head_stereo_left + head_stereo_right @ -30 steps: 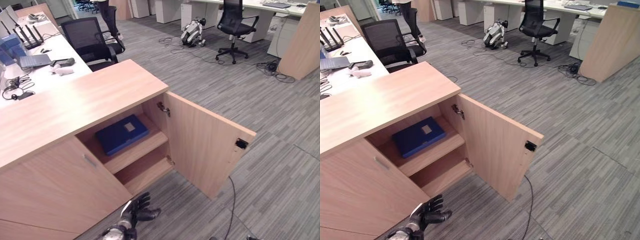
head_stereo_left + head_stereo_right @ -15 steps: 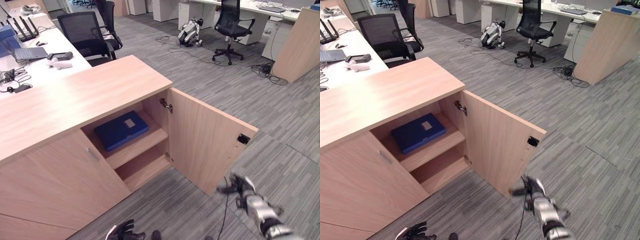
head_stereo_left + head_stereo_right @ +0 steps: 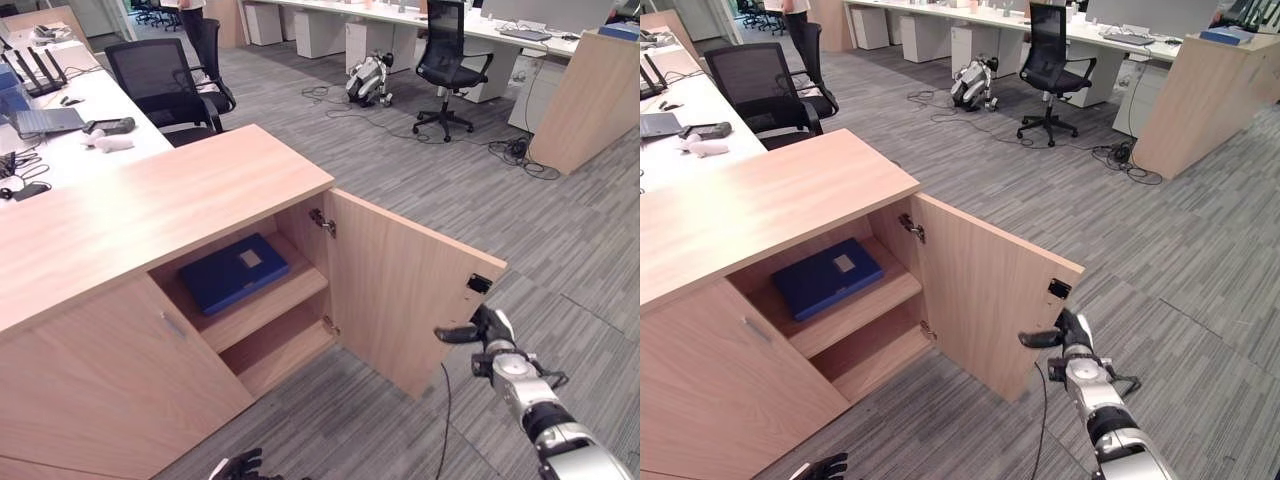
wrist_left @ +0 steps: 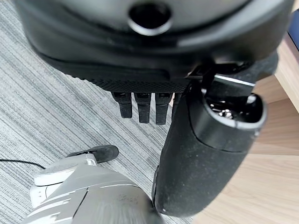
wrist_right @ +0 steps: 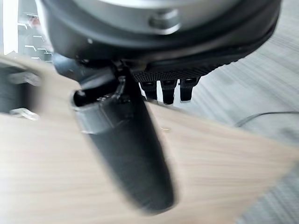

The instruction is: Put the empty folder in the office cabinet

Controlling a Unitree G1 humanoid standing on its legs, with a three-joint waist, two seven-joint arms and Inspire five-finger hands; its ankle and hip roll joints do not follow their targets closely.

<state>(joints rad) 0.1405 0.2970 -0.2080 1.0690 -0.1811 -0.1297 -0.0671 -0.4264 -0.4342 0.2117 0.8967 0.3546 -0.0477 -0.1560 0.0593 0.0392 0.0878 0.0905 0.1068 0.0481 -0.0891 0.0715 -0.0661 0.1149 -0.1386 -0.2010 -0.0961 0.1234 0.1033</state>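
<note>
So the blue folder [image 3: 234, 272] is already lying flat on the upper shelf [image 3: 270, 305] inside the cabinet [image 3: 150, 215], label facing up, with its long side running roughly along the shelf front. The lower shelf [image 3: 290, 355] below it looks bare from where I'm standing. Nothing else is in that compartment as far as I can see.

The cabinet's right door [image 3: 405, 290] is swung wide open, and that's where the action is. The right hand [image 3: 487, 332] is out at the door's free edge, on the far side from the folder, just below the little dark latch [image 3: 479, 284]. Its thumb sticks out toward the door's edge, with the fingers roughly straight and holding nothing; from the wrist camera the fingers [image 5: 166, 90] seem to sit right at the wood, though I can't tell for sure if they're touching or just beside it.

The left hand [image 3: 237, 467] hangs low in front of the cabinet's closed left door [image 3: 120, 385], fingers relaxed and empty, clearly not doing anything.

My guess: the folder part is done, and what's left is shutting the door. The right hand is by far the nearer one, and the push would have to go back toward the hinge [image 3: 322, 222] side, sweeping the door across the front of the shelves.
</note>
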